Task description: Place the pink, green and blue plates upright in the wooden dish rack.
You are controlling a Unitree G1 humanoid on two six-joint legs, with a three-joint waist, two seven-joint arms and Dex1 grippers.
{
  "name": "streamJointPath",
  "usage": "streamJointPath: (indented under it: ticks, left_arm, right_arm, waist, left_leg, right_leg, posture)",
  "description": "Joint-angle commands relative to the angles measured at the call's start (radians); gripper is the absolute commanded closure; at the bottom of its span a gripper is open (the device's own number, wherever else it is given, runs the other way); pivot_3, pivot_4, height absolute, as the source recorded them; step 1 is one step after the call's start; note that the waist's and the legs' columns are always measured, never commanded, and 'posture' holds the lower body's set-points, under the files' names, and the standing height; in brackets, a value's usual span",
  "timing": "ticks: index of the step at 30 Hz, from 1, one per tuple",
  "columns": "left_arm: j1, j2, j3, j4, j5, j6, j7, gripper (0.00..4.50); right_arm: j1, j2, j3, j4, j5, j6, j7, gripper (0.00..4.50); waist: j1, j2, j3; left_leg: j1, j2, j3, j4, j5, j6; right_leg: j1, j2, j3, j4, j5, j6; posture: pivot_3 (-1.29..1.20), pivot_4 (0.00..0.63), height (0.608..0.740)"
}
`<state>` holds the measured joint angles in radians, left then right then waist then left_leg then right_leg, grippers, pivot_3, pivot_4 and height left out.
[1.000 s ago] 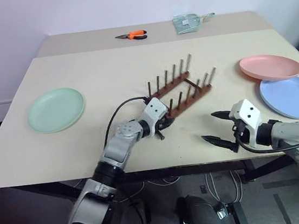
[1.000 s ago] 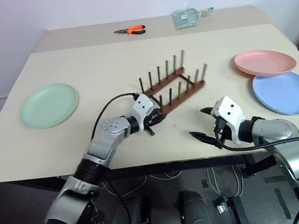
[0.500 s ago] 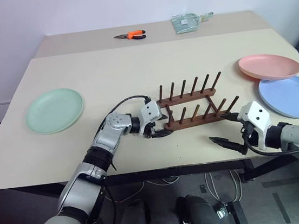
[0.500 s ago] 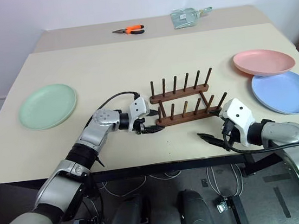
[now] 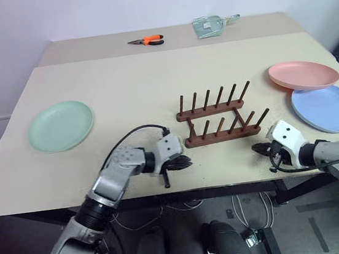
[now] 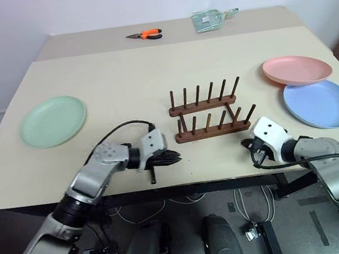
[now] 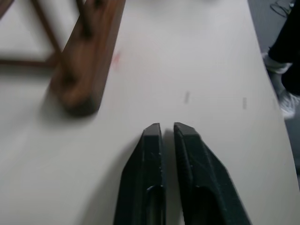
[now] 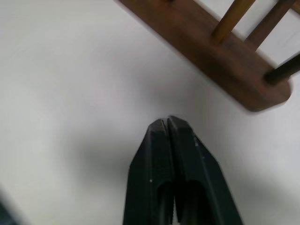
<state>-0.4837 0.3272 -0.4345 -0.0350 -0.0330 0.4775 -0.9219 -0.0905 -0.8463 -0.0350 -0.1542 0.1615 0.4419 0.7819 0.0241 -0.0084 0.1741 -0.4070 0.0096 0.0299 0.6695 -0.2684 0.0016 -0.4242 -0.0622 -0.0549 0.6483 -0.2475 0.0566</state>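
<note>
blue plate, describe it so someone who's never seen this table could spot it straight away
Start at the beige table and go to its right edge, past the wooden dish rack in the middle. Two plates sit there together: the blue plate is the nearer one, lying flat, with the pink plate just behind it and overlapping its far rim. The only other plate, the green plate, lies alone at the left side.

no readable text, labels, brands or numbers on anything

Both head views look down and forward over the whole worktop [image 5: 151, 79]; each wrist view sits close above it, sharing the wooden dish rack's [image 7: 89, 61] near rail.
</note>
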Motion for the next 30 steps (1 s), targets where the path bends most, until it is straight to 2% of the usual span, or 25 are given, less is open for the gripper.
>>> streamJointPath:
  ticks: [1, 7, 13, 18, 22, 27, 30]
  left_arm:
    - [-0.042, -0.036, -0.024, 0.063, 0.106, 0.016, 0.149, 4.2]
    - [-0.105, -0.1, 0.013, 0.234, 0.193, -0.029, 0.365, 4.2]
    - [-0.179, -0.14, 0.05, 0.393, 0.19, -0.08, 0.458, 4.2]
    - [-0.201, -0.146, 0.059, 0.435, 0.185, -0.104, 0.473, 4.2]
    - [-0.156, -0.124, 0.048, 0.35, 0.173, -0.112, 0.422, 4.24]
    - [-0.079, -0.109, 0.066, 0.186, 0.12, -0.097, 0.35, 4.24]
    - [-0.025, -0.092, 0.086, 0.079, 0.077, -0.086, 0.306, 4.24]
  right_arm:
    - [-0.065, 0.032, 0.052, 0.068, -0.075, -0.032, -0.054, 4.5]
    - [-0.234, 0.116, 0.107, 0.273, -0.179, -0.122, -0.153, 4.5]
    - [-0.386, 0.173, 0.13, 0.503, -0.243, -0.232, -0.214, 4.5]
    - [-0.411, 0.156, 0.115, 0.528, -0.207, -0.262, -0.132, 4.5]
    - [-0.439, 0.077, 0.09, 0.518, -0.267, -0.324, -0.164, 2.73]
    - [-0.585, -0.009, 0.102, 0.695, -0.364, -0.42, -0.253, 0.45]
    - [-0.708, -0.039, 0.132, 0.904, -0.409, -0.522, -0.263, 0.45]
  waist:
    - [-0.006, -0.001, 0.0]
    - [-0.015, -0.003, -0.002]
    - [-0.013, -0.003, -0.002]
    - [-0.014, -0.003, -0.002]
    - [-0.015, -0.003, -0.002]
    - [-0.019, -0.001, -0.001]
    - [-0.019, -0.001, -0.001]
  left_leg:
    - [0.0, 0.0, 0.0, 0.0, 0.0, 0.0]
    - [0.005, 0.001, 0.0, 0.0, 0.0, 0.0]
    - [0.006, 0.001, 0.001, -0.001, 0.0, 0.0]
    - [0.007, 0.001, 0.001, -0.001, 0.0, 0.0]
    - [0.007, 0.001, 0.001, -0.002, 0.0, 0.0]
    - [0.007, 0.001, 0.005, -0.003, 0.0, 0.0]
    - [0.007, 0.001, 0.005, -0.003, 0.0, 0.0]
  right_leg:
    - [0.0, 0.0, 0.0, 0.0, 0.0, 0.0]
    - [0.004, 0.001, 0.0, 0.001, 0.0, 0.0]
    - [0.005, 0.0, 0.0, 0.001, 0.0, 0.0]
    - [0.006, 0.0, 0.0, 0.001, 0.0, 0.0]
    - [0.006, 0.0, 0.0, 0.001, 0.0, 0.0]
    - [0.003, -0.001, 0.003, 0.001, 0.0, 0.0]
    - [0.003, 0.0, 0.004, 0.001, 0.0, 0.0]
  posture:
    - [0.0, 0.15, 0.74]
    - [0.0, 0.15, 0.74]
    - [0.0, 0.15, 0.74]
    - [0.0, 0.15, 0.74]
    - [0.0, 0.15, 0.74]
    - [0.0, 0.15, 0.74]
    - [0.0, 0.15, 0.74]
